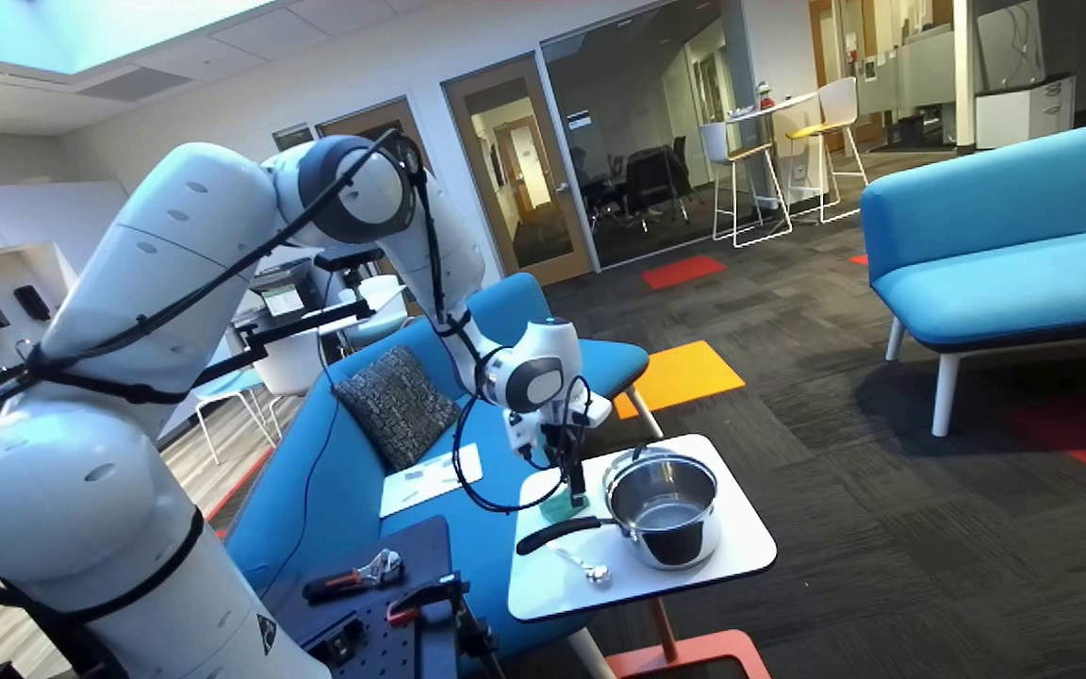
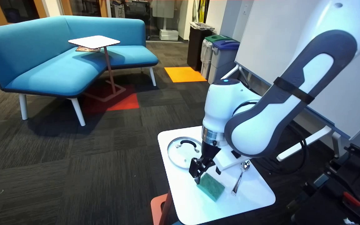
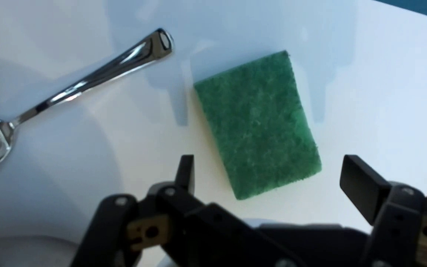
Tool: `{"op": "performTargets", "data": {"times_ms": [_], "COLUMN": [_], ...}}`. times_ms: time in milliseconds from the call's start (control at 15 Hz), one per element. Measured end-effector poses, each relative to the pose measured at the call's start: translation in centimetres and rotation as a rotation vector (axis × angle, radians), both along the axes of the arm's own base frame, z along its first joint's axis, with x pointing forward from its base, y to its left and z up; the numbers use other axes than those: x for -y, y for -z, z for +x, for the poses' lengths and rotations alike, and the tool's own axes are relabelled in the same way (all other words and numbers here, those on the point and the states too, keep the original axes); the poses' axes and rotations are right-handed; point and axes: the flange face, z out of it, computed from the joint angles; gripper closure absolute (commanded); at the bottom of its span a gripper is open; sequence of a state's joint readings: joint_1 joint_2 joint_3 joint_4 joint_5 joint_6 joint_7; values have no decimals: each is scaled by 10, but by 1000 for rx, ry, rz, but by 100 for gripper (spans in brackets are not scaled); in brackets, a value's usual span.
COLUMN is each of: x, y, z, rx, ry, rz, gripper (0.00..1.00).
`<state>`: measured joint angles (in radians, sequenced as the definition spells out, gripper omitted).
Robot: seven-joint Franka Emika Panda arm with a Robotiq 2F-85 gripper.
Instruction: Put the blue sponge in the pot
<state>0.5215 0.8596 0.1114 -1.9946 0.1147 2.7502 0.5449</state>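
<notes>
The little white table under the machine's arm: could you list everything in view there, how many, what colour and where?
Table: one, white, beneath the next four things
Sponge: one, green on top, flat on the table
Spoon: one, silver, beside the sponge, not touching it
Pot: one, silver and black, right of the sponge in an exterior view
Lid: one, clear and black, beyond the sponge in an exterior view
Arm: one, white and dark grey, over the table
Claw: one, black, open, near the sponge

In an exterior view, the saucepan (image 1: 682,539) stands toward the front-right corner of the side table (image 1: 548,590), lid (image 1: 635,455) behind it, handle (image 1: 557,537) toward the left edge; the scouring sponge (image 1: 558,509) lies behind that handle, the spoon (image 1: 596,571) before it.
</notes>
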Motion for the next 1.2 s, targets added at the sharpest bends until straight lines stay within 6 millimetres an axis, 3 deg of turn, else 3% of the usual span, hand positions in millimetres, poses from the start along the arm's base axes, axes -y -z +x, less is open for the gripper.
{"op": "performTargets", "data": {"times_ms": [667, 1200], "x": [-2, -5], "y": [12, 6], "z": [5, 9], "rx": [-5, 7], "ry": [24, 24], "rz": [0, 5], "gripper": [98, 98]}}
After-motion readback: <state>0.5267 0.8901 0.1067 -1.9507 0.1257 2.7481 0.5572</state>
